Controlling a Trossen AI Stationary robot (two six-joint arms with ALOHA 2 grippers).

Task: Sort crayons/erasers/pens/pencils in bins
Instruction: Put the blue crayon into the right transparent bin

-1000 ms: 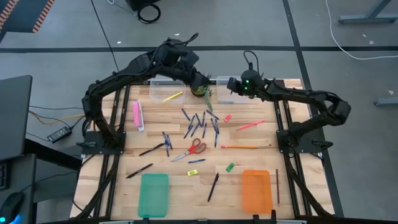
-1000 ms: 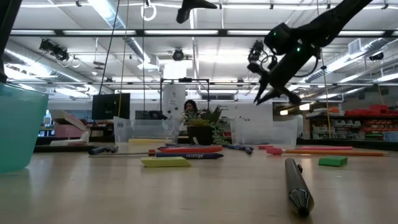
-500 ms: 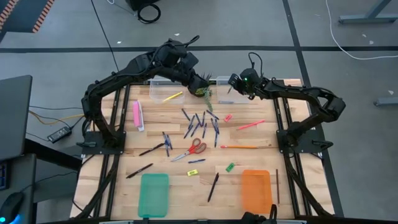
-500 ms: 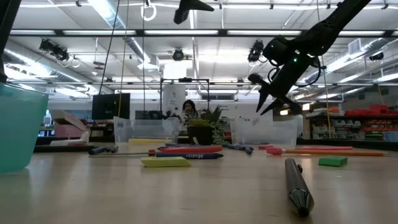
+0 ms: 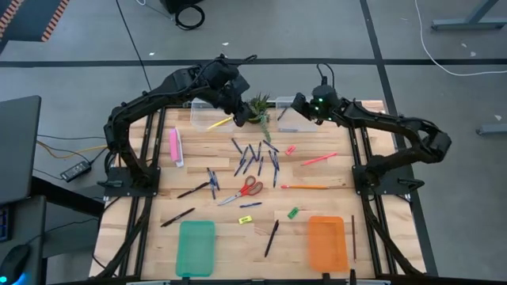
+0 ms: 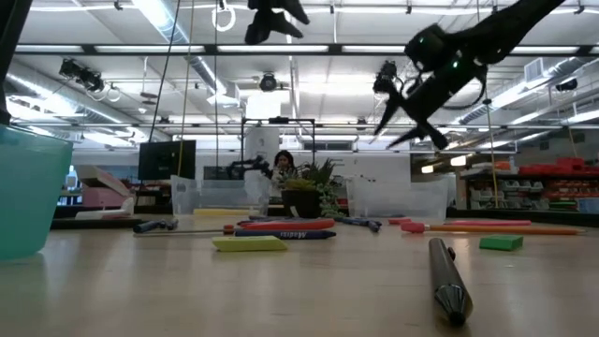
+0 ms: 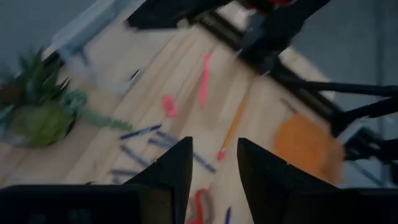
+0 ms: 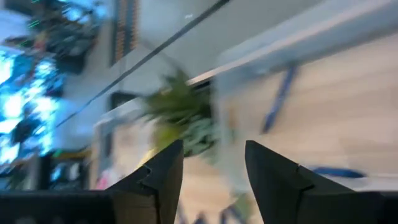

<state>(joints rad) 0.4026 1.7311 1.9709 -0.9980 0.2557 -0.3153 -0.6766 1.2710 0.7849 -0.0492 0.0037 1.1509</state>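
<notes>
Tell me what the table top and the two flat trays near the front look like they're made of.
Table top: pale wood, matte, with visible plank lines. Teal-green tray and orange tray: probably moulded plastic, given their uniform saturated colour and rounded corners.
</notes>
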